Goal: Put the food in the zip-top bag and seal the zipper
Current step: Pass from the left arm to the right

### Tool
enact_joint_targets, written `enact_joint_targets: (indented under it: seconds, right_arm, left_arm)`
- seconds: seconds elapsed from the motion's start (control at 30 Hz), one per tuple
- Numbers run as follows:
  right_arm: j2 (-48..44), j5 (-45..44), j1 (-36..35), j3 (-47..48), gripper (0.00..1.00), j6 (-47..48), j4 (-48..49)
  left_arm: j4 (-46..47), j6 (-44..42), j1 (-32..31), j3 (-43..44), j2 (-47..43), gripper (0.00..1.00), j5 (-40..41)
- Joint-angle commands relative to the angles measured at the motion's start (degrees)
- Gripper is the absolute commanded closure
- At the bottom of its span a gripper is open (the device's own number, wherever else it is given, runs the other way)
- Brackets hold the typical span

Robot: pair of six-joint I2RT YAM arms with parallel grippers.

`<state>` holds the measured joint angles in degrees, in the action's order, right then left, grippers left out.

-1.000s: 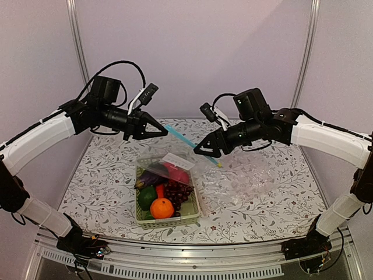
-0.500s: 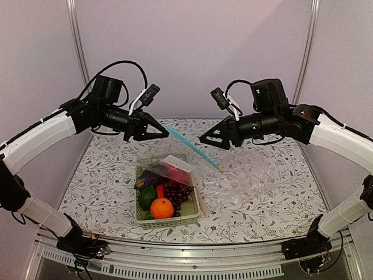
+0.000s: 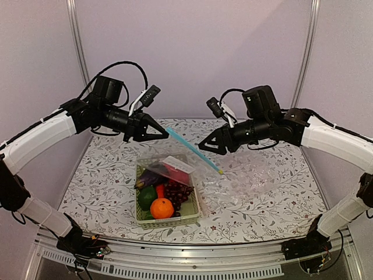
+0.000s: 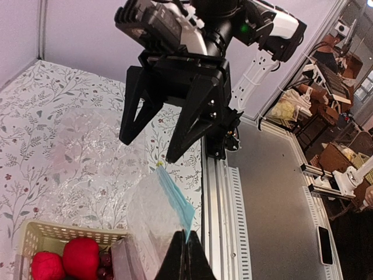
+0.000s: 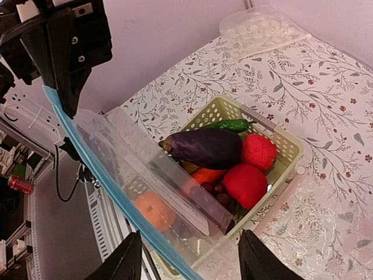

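Observation:
The zip-top bag [image 3: 175,166] hangs slack over the basket, its light-blue zipper [image 3: 195,150] slanting down to the right. My left gripper [image 3: 165,133] is shut on the zipper's upper end; in the left wrist view the blue corner sits pinched in the left gripper [image 4: 186,251]. My right gripper [image 3: 204,146] stands open just above the strip's middle. In the right wrist view the zipper [image 5: 111,189] and clear film cross between the fingers of the right gripper [image 5: 192,259] without being pinched. The food lies in the basket: eggplant [image 5: 204,147], green vegetable [image 5: 231,125], red fruit [image 5: 247,184], orange [image 3: 161,207], grapes [image 3: 178,190].
A pale green mesh basket [image 3: 169,221] sits centre-left on the floral table [image 3: 99,175]. Bubbly clear plastic sheets [image 3: 250,175] lie to the right of it, and another bubbly sheet [image 5: 262,23] lies at the back. Frame posts stand at the rear corners.
My right gripper lifted back to the right, then came down toward the zipper's middle again, its jaws slightly narrower. The left gripper and the bag have stayed in place.

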<state>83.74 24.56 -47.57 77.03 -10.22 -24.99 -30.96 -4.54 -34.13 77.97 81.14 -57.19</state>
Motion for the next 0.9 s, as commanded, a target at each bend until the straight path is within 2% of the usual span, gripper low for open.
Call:
enact_joint_targets:
  seconds: [0.0,0.87]
  right_arm:
    - [1.38,0.03,-0.09,-0.57,0.44,0.51,-0.84]
    - [1.37,3.18,-0.1,-1.22,0.44,0.05,0.3]
  left_arm:
    - [-0.85,-0.83,-0.76,1.39,0.86,1.0,-0.44]
    - [-1.25,-1.16,-0.76,1.57,0.95,1.0,-0.29]
